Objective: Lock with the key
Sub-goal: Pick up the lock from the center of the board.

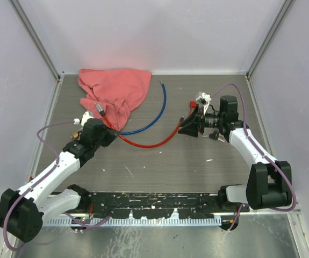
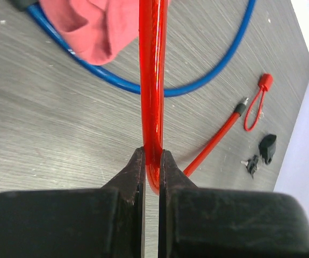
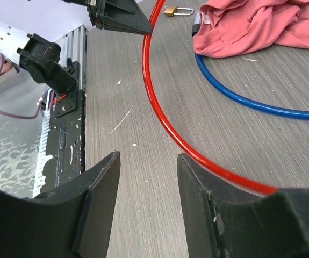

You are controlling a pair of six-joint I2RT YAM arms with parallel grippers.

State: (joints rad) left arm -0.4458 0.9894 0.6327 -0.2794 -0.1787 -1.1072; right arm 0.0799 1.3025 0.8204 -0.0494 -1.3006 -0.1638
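**Grippers.** The left gripper (image 2: 151, 161) is clamped shut on the red cable (image 2: 151, 64), close to the cable's left end. The right gripper (image 3: 148, 158) has its jaws apart with nothing between them. The red cable passes just beside and under one of its fingers and is not gripped.

**Task items.** A small brass padlock (image 3: 177, 9) lies flat on the table (image 1: 197, 172) at the left side, just beside the left gripper and near the edge of the cloth (image 3: 251, 21). Whether its shackle is open cannot be told. No key can be identified with certainty. Two small dark pieces (image 2: 267, 146) and a red loop (image 2: 257, 102) are noted near the cable's right end, too small to be named.

**Handling (judged).** The padlock is expected to be light, hard and smooth, and liable to slide if pushed. It is best taken across the flat body, with shackle and keyhole left free. The red cable is judged springy with a slick sheath, so it may twist or flick when released. A key would be thin and awkward to lift off a flat surface.

**Clearances.** The blue cable (image 3: 251, 99) crosses the red cable and runs under the cloth. The walls (image 1: 20, 80) stand close at the left, right and far sides, and the padlock is near the left one. The best open room is judged to be at the near middle of the table, between the two arms.
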